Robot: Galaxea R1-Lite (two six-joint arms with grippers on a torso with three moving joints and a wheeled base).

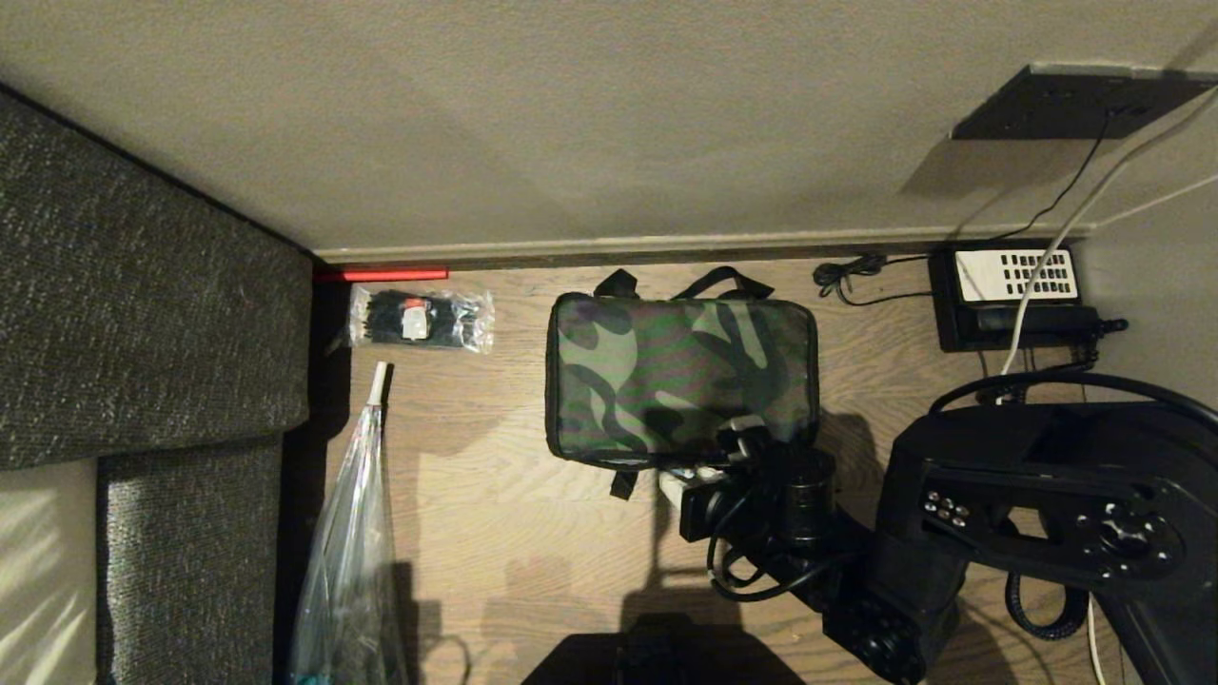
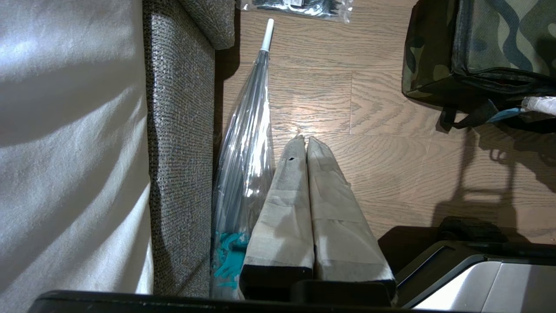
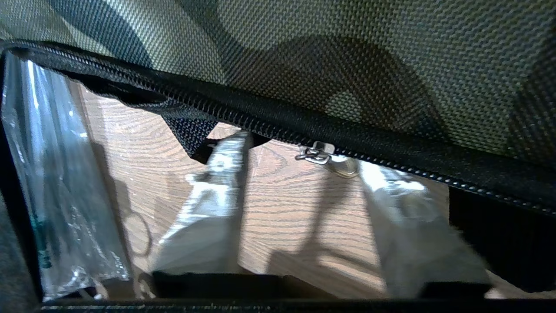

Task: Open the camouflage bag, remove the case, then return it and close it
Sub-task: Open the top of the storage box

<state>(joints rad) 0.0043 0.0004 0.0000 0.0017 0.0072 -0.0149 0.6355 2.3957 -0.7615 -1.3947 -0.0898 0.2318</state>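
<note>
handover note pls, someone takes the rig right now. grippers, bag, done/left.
Right gripper: open, fingers either side of the metal zipper pull at the near front edge of the green camouflage fabric bag, nothing gripped yet.
Left gripper: shut, empty, parked over the wooden floor beside the clear folded umbrella.
Bag zipped shut; black case not visible.
Done: approach to zipper.
Left: unzip, remove case, return it, close.

Coarse woven cloth on the camouflage bag [image 3: 391,56], matt, with black zipper [image 3: 269,117] teeth and a shiny metal pull [image 3: 315,153]. Wood-grain floor [image 1: 495,514], faintly glossy. Clear glossy plastic on the umbrella [image 2: 245,143]. Rough grey weave on the sofa [image 1: 143,304].
</note>
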